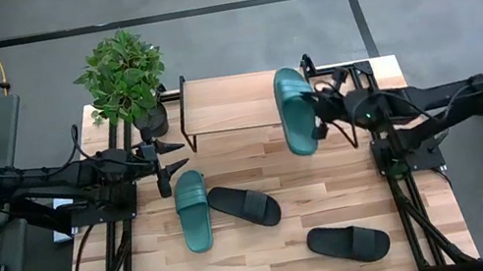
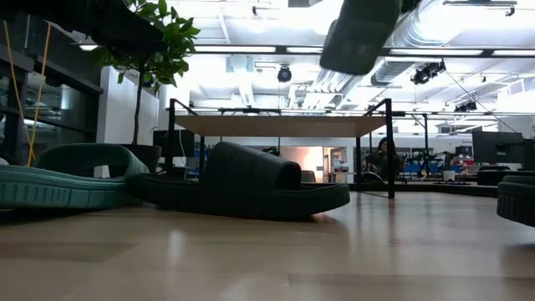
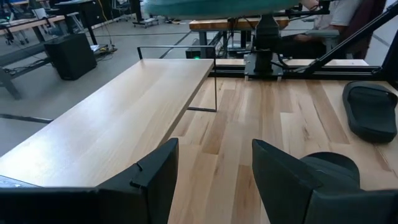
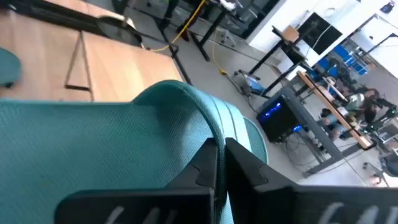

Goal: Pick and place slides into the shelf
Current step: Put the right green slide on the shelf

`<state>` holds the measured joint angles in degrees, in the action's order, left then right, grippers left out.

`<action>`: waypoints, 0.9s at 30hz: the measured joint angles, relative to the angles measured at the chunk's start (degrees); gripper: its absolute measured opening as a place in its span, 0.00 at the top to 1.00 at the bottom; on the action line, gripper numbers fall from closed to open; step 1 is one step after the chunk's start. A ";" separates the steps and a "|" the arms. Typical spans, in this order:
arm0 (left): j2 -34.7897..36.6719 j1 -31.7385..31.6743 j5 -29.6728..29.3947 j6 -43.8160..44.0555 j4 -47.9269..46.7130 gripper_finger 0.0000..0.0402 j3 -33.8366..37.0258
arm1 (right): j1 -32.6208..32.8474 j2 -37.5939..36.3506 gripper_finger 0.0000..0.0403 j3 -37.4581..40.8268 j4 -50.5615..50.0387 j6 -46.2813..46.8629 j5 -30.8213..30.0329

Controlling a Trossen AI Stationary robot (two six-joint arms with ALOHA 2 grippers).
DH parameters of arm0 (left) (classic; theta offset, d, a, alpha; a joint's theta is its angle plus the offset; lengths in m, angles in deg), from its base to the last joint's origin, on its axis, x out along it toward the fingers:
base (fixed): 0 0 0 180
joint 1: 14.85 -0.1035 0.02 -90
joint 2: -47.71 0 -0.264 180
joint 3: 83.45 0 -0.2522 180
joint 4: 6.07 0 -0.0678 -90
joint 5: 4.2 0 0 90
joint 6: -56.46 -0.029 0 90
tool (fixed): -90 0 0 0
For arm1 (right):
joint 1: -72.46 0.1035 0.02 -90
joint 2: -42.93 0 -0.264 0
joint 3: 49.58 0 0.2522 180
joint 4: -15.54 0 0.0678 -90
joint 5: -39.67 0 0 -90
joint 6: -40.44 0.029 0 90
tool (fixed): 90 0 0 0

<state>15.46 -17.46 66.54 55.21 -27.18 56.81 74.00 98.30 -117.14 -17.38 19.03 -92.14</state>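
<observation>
- High view puts our right gripper [image 1: 318, 114] at the shelf's [image 1: 226, 104] right end, clamped on a teal slide [image 1: 294, 111] that hangs in the air, half over the plank top and half over the table [image 1: 284, 263] in front.
- Right wrist view shows our fingers [image 4: 214, 163] pinched together on that slide's strap [image 4: 180, 118].
- Our left gripper [image 1: 159, 163] waits near the shelf's left front corner, fingers [image 3: 152, 180] spread and holding nothing.
- The plank top is bare from its left edge up to the raised slide; in the low view the space under the shelf [image 2: 280, 125] looks open between the black legs.
- We count four slides: two teal, two black.
- The second teal slide [image 1: 193, 210] lies on the table just by our left gripper, with a black slide [image 1: 245, 205] touching or nearly touching its right side.
- The other black slide [image 1: 348, 242] lies apart, toward the table's front right.
- One potted plant [image 1: 124, 76] stands at the shelf's left end.
- We can read no brand or writing on anything.
</observation>
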 joint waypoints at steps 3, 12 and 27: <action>0.00 0.00 -0.32 -0.02 0.00 0.53 0.00 | -5.31 1.20 1.00 1.92 3.72 -2.08 4.10; -0.99 0.00 -1.05 0.00 0.00 0.53 0.00 | -14.36 7.79 1.00 1.79 8.76 -8.31 9.19; -3.58 0.00 -1.03 -0.57 1.30 0.53 0.00 | -23.00 9.47 1.00 1.70 8.65 -11.47 18.54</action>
<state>11.87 -17.46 65.51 54.64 -25.88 56.81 51.00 107.77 -115.44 -8.72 7.57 -73.60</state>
